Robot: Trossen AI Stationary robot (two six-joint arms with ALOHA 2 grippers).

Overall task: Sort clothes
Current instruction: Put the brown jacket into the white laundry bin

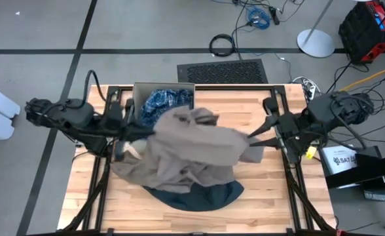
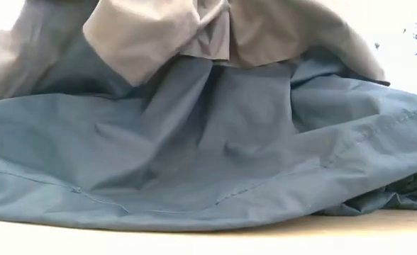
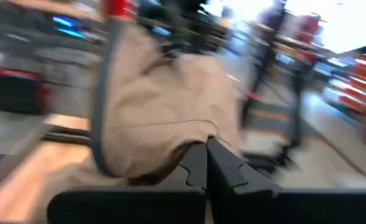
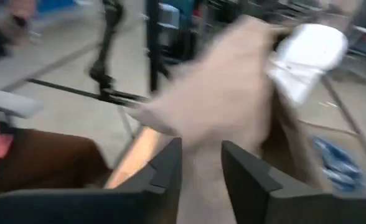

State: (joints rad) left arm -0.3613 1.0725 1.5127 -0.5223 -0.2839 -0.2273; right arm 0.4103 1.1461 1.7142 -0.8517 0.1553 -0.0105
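The khaki-tan garment [image 1: 189, 147] is seen spread above the middle of the wooden table [image 1: 271, 196], stretched between the two arms. The left gripper [image 3: 206, 163] is closed tight, with a fold of the tan cloth pinched between its fingers at the garment's left side. The right gripper [image 4: 201, 168] is found at the garment's right edge with its fingers parted by a narrow gap; tan cloth lies just ahead of them, but whether any is gripped cannot be told. The teal-grey garment [image 2: 208, 149] lies flat on the table beneath. The blue-and-white plaid garment [image 1: 166, 101] rests in the cardboard box [image 1: 140, 92] at the table's far edge.
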